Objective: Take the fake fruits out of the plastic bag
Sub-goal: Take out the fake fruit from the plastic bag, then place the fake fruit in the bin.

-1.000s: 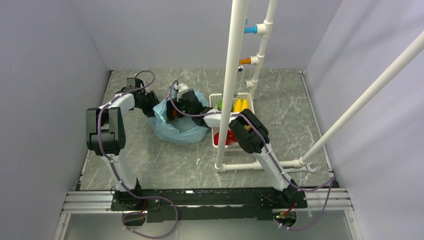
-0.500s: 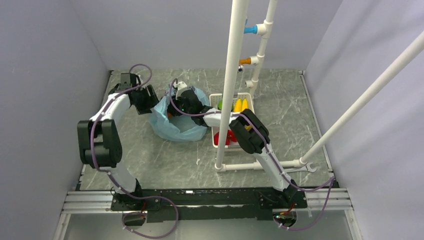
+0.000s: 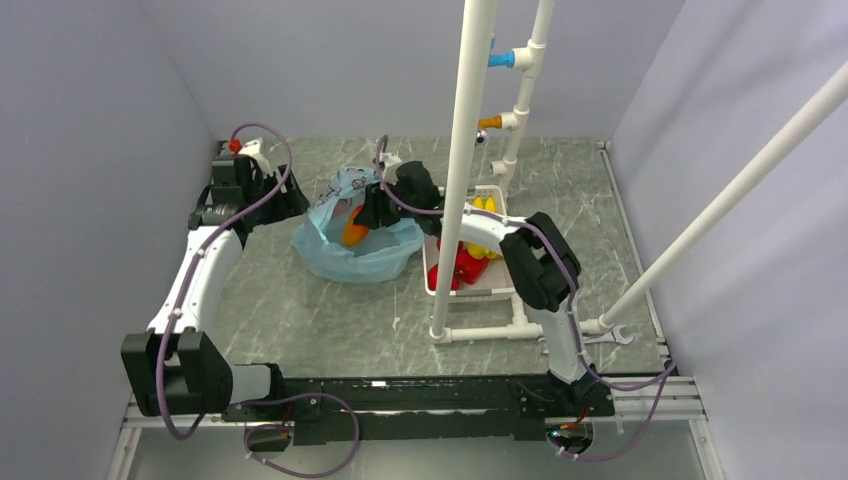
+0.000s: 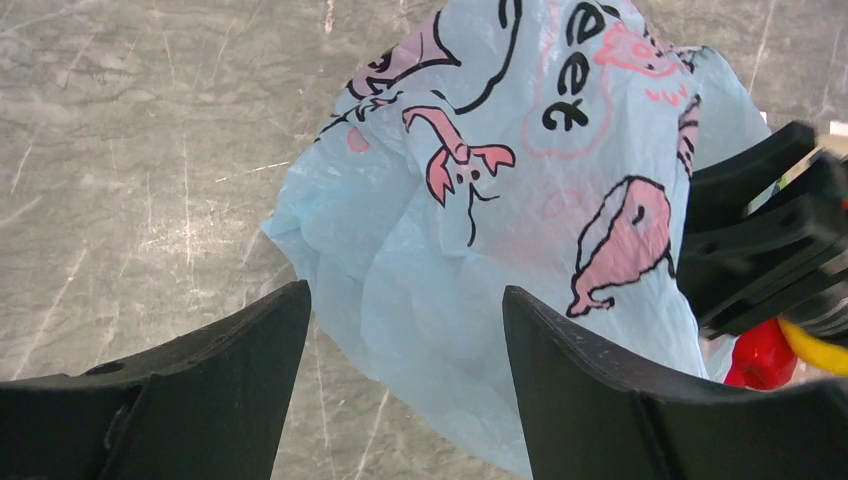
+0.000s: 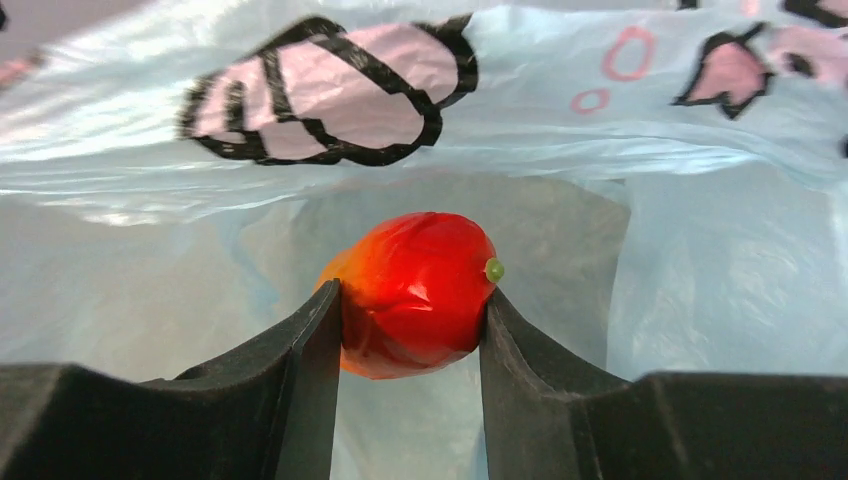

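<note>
The plastic bag (image 3: 350, 250), light blue with pink cartoon prints, lies crumpled on the marble table; the left wrist view shows the bag (image 4: 520, 200) close up. My right gripper (image 3: 368, 216) reaches into its mouth from the right. It is shut on one of the fake fruits, a glossy red-orange rounded piece (image 5: 420, 260) pinched between both fingers of that gripper (image 5: 411, 293). From above the same fruit (image 3: 354, 228) shows orange. My left gripper (image 4: 405, 300) is open and holds nothing, and it hangs just left of the bag (image 3: 288, 203).
A white slotted basket (image 3: 497, 292) stands right of the bag with yellow bananas (image 3: 480, 215) and red pieces (image 3: 460, 268) in it. A white pipe frame (image 3: 460, 170) rises right in front of the basket. Grey walls close in the table.
My left gripper has let go of the bag's rim, opened and drawn back to the left. My right gripper has shut on the red-orange fruit and raised it at the bag's mouth.
</note>
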Available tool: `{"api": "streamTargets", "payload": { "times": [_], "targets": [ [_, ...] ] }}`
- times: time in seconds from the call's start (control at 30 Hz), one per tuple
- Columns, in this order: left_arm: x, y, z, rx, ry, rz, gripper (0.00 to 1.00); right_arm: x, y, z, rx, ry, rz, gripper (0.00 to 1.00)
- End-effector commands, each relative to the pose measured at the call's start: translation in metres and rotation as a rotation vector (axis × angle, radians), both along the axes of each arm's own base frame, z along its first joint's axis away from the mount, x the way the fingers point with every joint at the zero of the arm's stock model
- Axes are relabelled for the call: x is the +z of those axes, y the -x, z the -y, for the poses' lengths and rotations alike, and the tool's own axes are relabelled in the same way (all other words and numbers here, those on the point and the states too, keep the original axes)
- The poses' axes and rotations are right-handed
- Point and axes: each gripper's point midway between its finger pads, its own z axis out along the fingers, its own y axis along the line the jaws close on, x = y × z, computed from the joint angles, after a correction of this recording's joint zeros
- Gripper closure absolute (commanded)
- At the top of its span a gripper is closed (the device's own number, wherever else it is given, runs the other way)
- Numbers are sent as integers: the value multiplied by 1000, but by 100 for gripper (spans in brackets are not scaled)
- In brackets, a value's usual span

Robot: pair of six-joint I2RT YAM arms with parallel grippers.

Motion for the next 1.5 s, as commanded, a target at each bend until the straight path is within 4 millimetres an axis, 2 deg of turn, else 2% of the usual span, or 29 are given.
{"api": "streamTargets", "payload": {
  "times": [0.0, 0.23, 0.47, 0.67, 0.77, 0.9, 1.07, 1.2, 1.3, 1.47],
  "targets": [
    [17, -1, 6, -71, -45, 127, 24, 56, 23, 9, 85, -90, -26, 91],
    [26, 6, 0, -42, -78, 141, 25, 81, 42, 32, 80, -131, -41, 91],
    [31, 13, 1, -45, -90, 153, 24, 91, 47, 72, 25, -104, -33, 91],
    [35, 14, 3, -47, -77, 159, 25, 122, 48, 120, -85, -69, 60, 92],
    [37, 16, 15, -86, -62, 170, 25, 128, 50, 152, -167, -41, 75, 92],
    [38, 16, 19, -98, -53, 168, 24, 138, 53, 195, -283, -13, 112, 93],
    [38, 17, 23, -106, -53, 174, 23, 128, 53, 245, -439, 67, 124, 94],
    [45, 21, 23, -103, -56, 184, 22, 107, 56, 274, -518, 192, 109, 94],
    [48, 23, 20, -82, -78, 210, 21, 97, 61, 282, -532, 240, 74, 94],
    [60, 28, 22, -92, -73, 244, 22, 85, 70, 271, -465, 234, 20, 89]
  ]
}}
